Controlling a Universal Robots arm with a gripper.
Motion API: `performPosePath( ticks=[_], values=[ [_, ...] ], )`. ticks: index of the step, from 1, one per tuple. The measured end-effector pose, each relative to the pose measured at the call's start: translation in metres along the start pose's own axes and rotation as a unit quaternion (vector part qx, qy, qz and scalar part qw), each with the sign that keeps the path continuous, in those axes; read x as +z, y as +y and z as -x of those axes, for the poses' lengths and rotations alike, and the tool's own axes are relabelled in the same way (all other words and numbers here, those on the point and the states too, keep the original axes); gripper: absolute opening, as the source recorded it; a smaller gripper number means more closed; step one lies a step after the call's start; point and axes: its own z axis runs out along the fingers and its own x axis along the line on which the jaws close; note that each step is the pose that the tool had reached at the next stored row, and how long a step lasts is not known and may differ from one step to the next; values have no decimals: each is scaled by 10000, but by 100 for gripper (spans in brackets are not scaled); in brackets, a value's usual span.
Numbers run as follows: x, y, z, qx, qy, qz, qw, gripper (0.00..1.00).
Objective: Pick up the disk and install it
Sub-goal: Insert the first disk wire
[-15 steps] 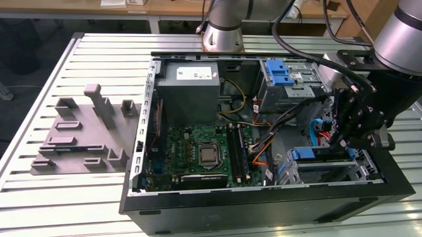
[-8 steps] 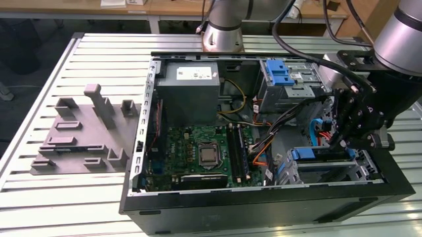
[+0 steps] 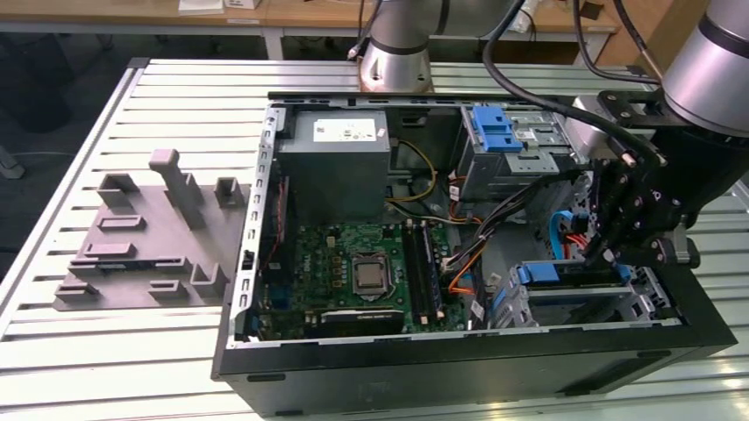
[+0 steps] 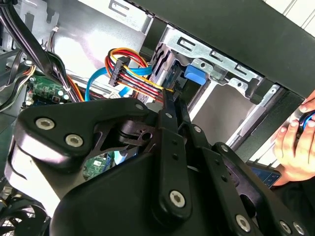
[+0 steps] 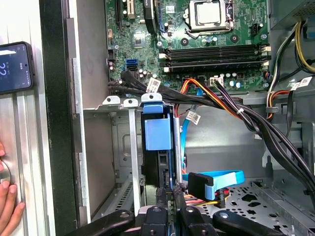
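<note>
Gripper (image 5: 170,196) closed on edge of the disk (image 5: 157,147), disk upright in metal drive cage (image 5: 118,147) at case (image 3: 468,360) corner, motherboard (image 3: 357,272) beyond, grey fixture (image 3: 146,241) on slatted desk (image 3: 70,158) farther off

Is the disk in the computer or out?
In. The disk stands on edge in the metal bay, with the gripper at its end.

The computer case (image 3: 468,351) lay open on the slatted table (image 3: 70,351); the moulded fixture (image 3: 146,237) sat at its exterior-view left (apart), the disk (image 3: 567,274) seemingly standing in the drive cage (image 3: 655,303).
</note>
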Motion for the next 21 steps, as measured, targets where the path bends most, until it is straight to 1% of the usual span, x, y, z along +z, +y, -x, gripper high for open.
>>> performPosePath(
  ticks=[21],
  values=[
    [-13, 4, 1, 19, -2, 1, 10000, 16]
  ],
)
